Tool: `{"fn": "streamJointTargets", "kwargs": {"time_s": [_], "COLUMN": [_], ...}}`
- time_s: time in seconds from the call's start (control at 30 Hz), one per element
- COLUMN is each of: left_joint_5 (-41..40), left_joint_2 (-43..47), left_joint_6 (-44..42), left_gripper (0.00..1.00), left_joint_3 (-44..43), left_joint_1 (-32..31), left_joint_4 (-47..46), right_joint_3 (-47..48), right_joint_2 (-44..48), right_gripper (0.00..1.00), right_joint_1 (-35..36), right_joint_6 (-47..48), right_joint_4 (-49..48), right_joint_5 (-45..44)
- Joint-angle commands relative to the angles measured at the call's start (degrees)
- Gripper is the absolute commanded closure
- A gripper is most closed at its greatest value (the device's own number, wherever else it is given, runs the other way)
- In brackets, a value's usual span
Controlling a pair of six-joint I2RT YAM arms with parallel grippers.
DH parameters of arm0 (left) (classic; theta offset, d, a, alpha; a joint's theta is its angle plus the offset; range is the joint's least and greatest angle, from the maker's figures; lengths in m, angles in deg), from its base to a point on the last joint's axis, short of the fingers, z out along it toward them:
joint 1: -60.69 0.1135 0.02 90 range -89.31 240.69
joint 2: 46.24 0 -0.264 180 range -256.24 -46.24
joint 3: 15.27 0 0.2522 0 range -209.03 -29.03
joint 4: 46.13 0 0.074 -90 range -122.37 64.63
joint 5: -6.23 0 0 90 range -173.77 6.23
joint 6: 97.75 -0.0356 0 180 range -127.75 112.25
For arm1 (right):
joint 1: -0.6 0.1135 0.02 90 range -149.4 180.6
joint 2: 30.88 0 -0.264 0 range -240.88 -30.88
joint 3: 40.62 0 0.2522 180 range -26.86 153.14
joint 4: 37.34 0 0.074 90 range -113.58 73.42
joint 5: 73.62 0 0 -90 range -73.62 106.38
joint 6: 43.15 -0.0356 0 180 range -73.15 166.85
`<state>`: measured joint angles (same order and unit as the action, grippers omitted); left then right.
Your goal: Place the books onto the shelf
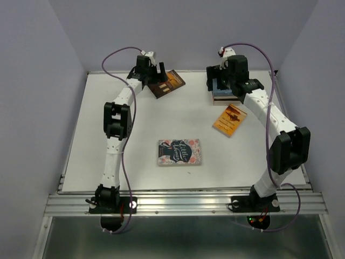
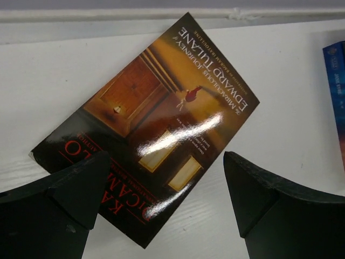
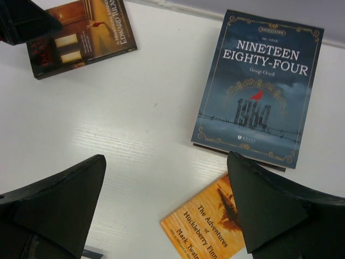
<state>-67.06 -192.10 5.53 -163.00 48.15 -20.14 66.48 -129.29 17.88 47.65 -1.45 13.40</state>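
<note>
Several books lie flat on the white table [image 1: 108,162]. A sunset-brown book [image 1: 168,83] [image 2: 161,124] is at the back, and my left gripper [image 1: 159,74] [image 2: 166,162] hovers open just above its near end. A dark blue book [image 1: 223,93] [image 3: 259,86] rests on another book at the back right; my right gripper [image 1: 218,81] [image 3: 166,159] hangs open above the table beside it. An orange book [image 1: 230,120] [image 3: 210,226] lies just in front of it. A navy book with pink flowers [image 1: 179,152] sits mid-table. The shelf is out of view.
Lilac walls close in the table at the back and both sides. A metal rail [image 1: 183,204] carrying the arm bases runs along the near edge. The brown book [image 3: 81,38] and a left finger [image 3: 21,21] show in the right wrist view's top-left corner.
</note>
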Motion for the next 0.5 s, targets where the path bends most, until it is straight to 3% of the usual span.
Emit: {"fn": "streamJointTargets", "kwargs": {"time_s": [0.0, 0.17, 0.47], "left_joint_5": [-4.5, -12.5, -14.9], "left_joint_2": [1.6, -3.8, -8.1], "left_joint_6": [3.5, 7.4, 14.8], "left_gripper": [0.01, 0.01, 0.01], "left_joint_3": [0.9, -4.8, -7.2], "left_joint_1": [0.4, 0.4, 0.7], "left_joint_4": [-7.8, -8.3, -15.2], "right_joint_3": [-3.9, -8.1, -9.2], "right_joint_2": [3.0, 4.7, 2.9], "right_gripper": [0.00, 0.00, 0.00], "right_joint_1": [-0.1, -0.1, -0.1], "right_joint_6": [-4.2, -5.7, -6.7], "right_joint_4": [-4.7, -6.3, -6.4], "right_joint_5": [0.3, 0.9, -0.1]}}
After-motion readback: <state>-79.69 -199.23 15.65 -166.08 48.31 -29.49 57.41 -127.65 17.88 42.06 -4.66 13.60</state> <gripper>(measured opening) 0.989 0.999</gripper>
